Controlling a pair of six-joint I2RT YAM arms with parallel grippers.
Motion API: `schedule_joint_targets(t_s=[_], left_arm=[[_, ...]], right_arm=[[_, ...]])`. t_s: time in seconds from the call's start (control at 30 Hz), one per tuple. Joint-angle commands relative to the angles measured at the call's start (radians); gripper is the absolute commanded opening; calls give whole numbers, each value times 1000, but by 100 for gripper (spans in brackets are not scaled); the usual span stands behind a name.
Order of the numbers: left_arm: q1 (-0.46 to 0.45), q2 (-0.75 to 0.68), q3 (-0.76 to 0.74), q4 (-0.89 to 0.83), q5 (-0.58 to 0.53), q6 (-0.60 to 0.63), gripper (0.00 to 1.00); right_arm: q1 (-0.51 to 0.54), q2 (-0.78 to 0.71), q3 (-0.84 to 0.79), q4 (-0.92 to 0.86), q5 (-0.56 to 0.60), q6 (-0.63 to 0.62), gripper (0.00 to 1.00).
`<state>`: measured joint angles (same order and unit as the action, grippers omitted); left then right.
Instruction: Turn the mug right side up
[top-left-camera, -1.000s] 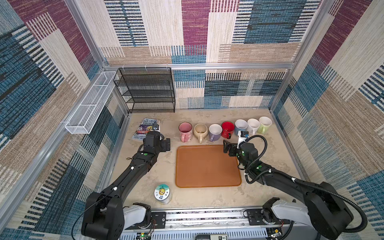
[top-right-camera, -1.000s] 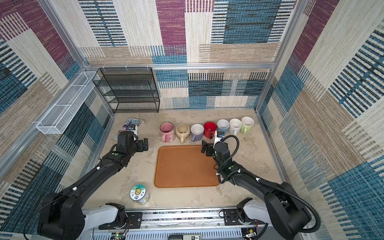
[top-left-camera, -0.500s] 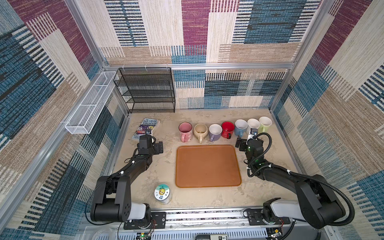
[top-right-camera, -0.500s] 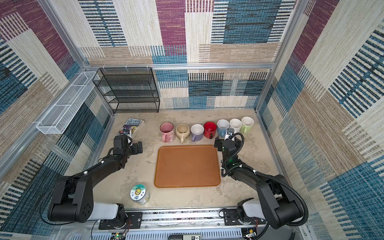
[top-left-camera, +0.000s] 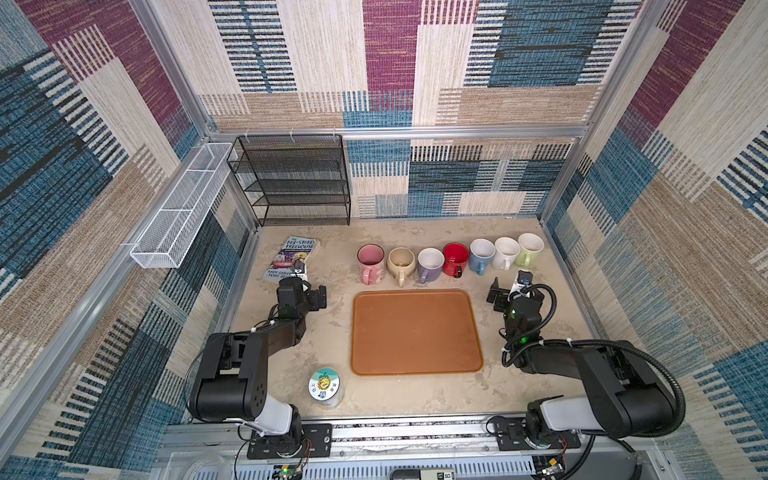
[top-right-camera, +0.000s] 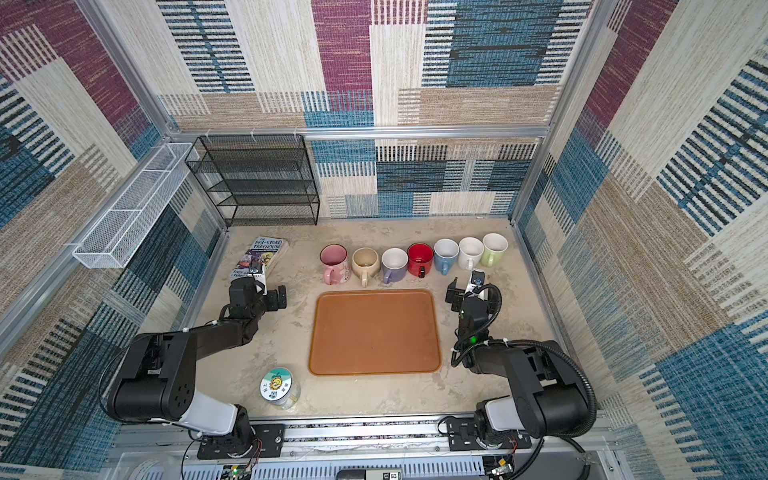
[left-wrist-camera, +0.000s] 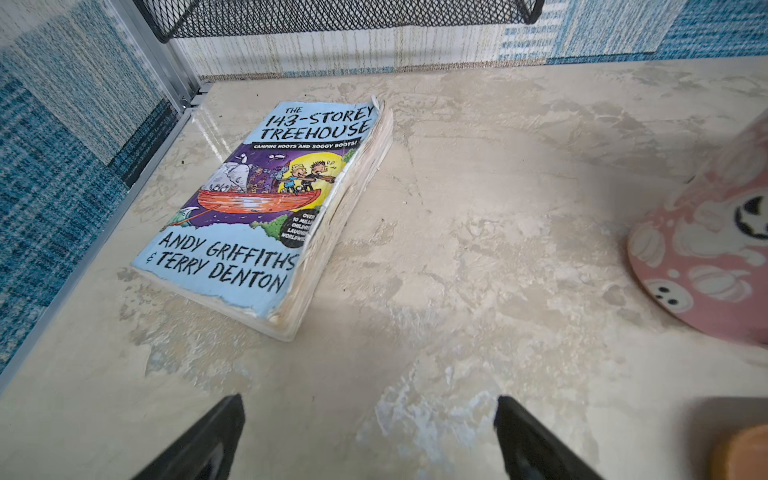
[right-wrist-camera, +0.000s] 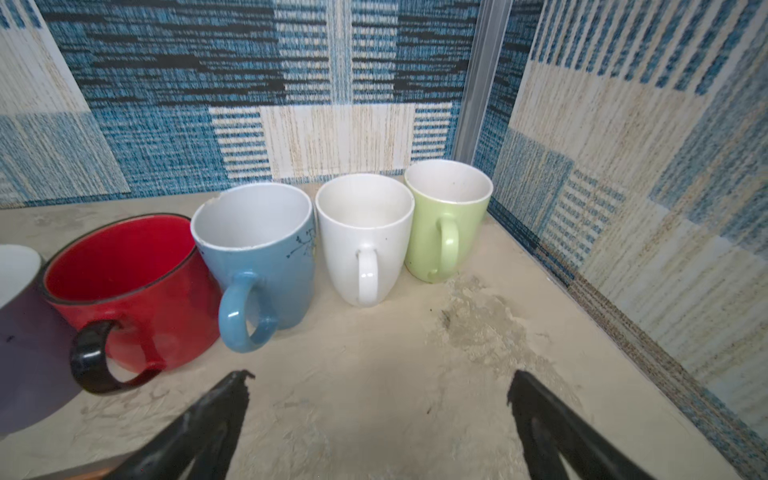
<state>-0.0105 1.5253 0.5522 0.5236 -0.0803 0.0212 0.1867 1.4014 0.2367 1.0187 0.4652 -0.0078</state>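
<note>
Several mugs stand in a row behind the tray, every one with its mouth up: pink (top-left-camera: 370, 257), beige (top-left-camera: 401, 262), purple (top-left-camera: 430, 264), red (top-left-camera: 456, 257), blue (top-left-camera: 482, 253), white (top-left-camera: 506, 251) and green (top-left-camera: 530, 247). My left gripper (top-left-camera: 311, 297) (left-wrist-camera: 370, 415) is open and empty, low over bare table left of the tray, with the pink mug (left-wrist-camera: 706, 257) off to its side. My right gripper (top-left-camera: 505, 293) (right-wrist-camera: 378, 395) is open and empty right of the tray, facing the blue (right-wrist-camera: 257, 253), white (right-wrist-camera: 365, 232) and green (right-wrist-camera: 449, 216) mugs.
An orange-brown tray (top-left-camera: 415, 332) lies mid-table. A paperback book (top-left-camera: 293, 257) (left-wrist-camera: 270, 208) lies just beyond the left gripper, and a black wire rack (top-left-camera: 297, 178) stands at the back left. A lidded jar (top-left-camera: 325, 384) sits near the front edge. Walls close in on both sides.
Both arms have folded back toward the front rail. The right gripper has slid right, away from the tray's corner, and the left gripper has drawn back slightly. Both stay open.
</note>
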Motion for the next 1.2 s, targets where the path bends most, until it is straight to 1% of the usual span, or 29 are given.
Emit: schedule_joint_targets(t_s=[0.0,0.07,0.13,0.2,0.23,0.27,0.33,0.37,0.4,0.43,0.5,0.53,0.57,0.6,0.67,0.7,0.73,0.77,0.8,1.17], left_arm=[[16,-8,-32,100,45,-1,99],[20,-11,-86,208,48,-4,99],[16,-4,-133,294,60,4,99],[15,-3,-140,304,74,10,99],[15,-1,-137,300,76,11,99],[15,1,-136,301,77,13,99],[15,0,-145,315,79,16,99],[14,0,-154,329,86,19,99],[12,6,-167,363,89,25,99],[11,5,-166,358,91,25,99],[12,10,-140,311,98,28,99],[15,15,-126,290,103,23,99],[24,16,-113,269,117,17,99],[35,19,-107,262,136,9,99],[45,20,-104,259,150,4,99],[46,21,-104,259,150,4,99],[47,21,-103,259,151,3,99],[46,20,-104,260,150,3,99],[47,20,-105,261,150,3,99],[47,18,-109,268,146,2,99]], right_arm=[[-10,6,-62,247,34,-43,100],[-12,27,-119,391,31,-58,100],[-14,49,-149,459,22,-53,100],[-15,76,-191,573,-3,-72,100],[-14,71,-210,594,-26,-72,100],[-17,72,-228,619,-35,-68,98],[-25,98,-266,723,-63,-72,95],[-29,103,-275,741,-104,-78,95],[-39,112,-276,744,-169,-89,93],[-47,131,-268,742,-220,-101,93],[-57,190,-252,757,-258,-106,94],[-60,211,-248,797,-252,-106,94],[-59,192,-242,766,-251,-103,95],[-66,157,-222,678,-253,-91,95],[-89,149,-141,527,-260,-69,96],[-102,142,-85,379,-263,-49,100],[-142,140,-52,318,-312,-17,100],[-166,138,-33,281,-329,11,100],[-174,134,-39,288,-342,13,100],[-174,133,-42,294,-341,11,100]])
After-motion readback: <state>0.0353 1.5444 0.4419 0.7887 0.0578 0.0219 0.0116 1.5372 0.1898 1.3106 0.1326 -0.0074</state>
